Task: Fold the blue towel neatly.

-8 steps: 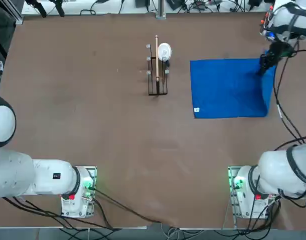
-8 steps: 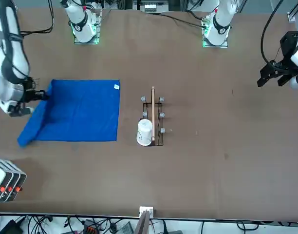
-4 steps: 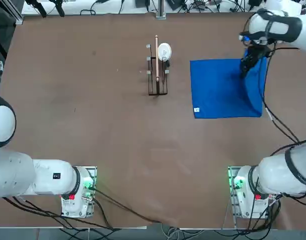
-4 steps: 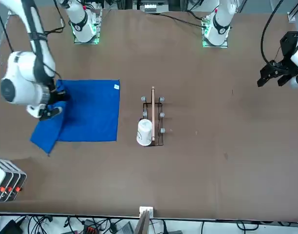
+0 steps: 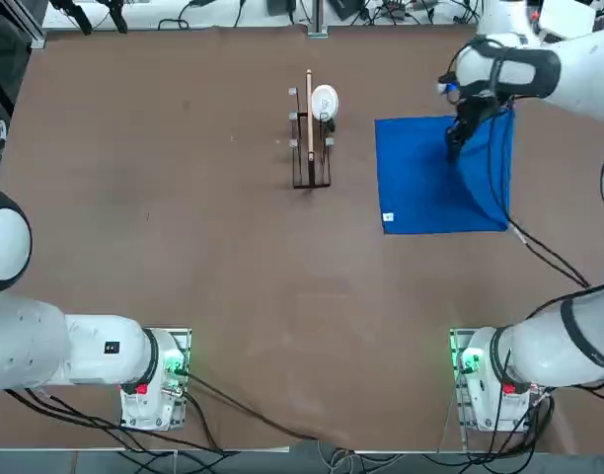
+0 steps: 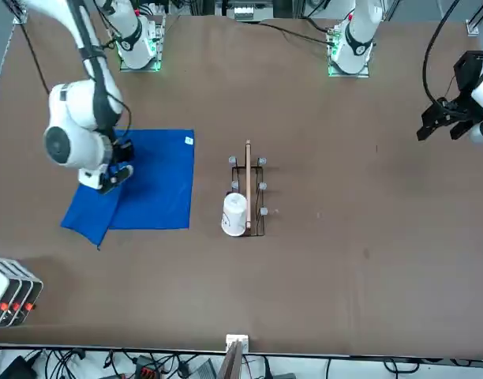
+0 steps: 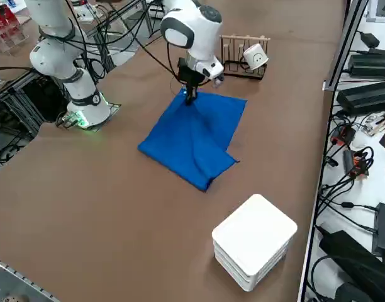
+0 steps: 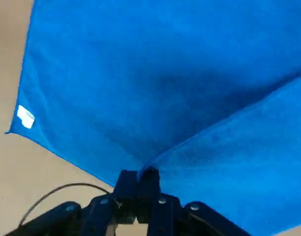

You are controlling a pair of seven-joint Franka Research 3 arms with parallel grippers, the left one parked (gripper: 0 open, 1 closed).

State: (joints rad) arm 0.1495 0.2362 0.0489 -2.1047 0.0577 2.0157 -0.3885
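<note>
Over the right half of the table, my right gripper (image 8: 139,178) is closed tight, pinching an edge of the blue towel (image 8: 121,88) between its fingertips. Part of the towel is folded over on itself along a slanting line; the rest lies flat, with its white tag (image 8: 26,117) showing at one corner. Near the towel stands the wire rack (image 5: 312,150), a white mug (image 7: 255,56) at its side.

Towel (image 5: 420,188): plain royal blue, small white tag (image 8: 25,116) at one corner. Condition: partly folded; one side is turned over, with its raised edge pinched in the end effector (image 8: 136,181) and the turned part sloping away from it. The remainder lies flat on the counter (image 5: 233,276), beneath and beside the end effector. Tagged corner lies flat, apart from the end effector.
</note>
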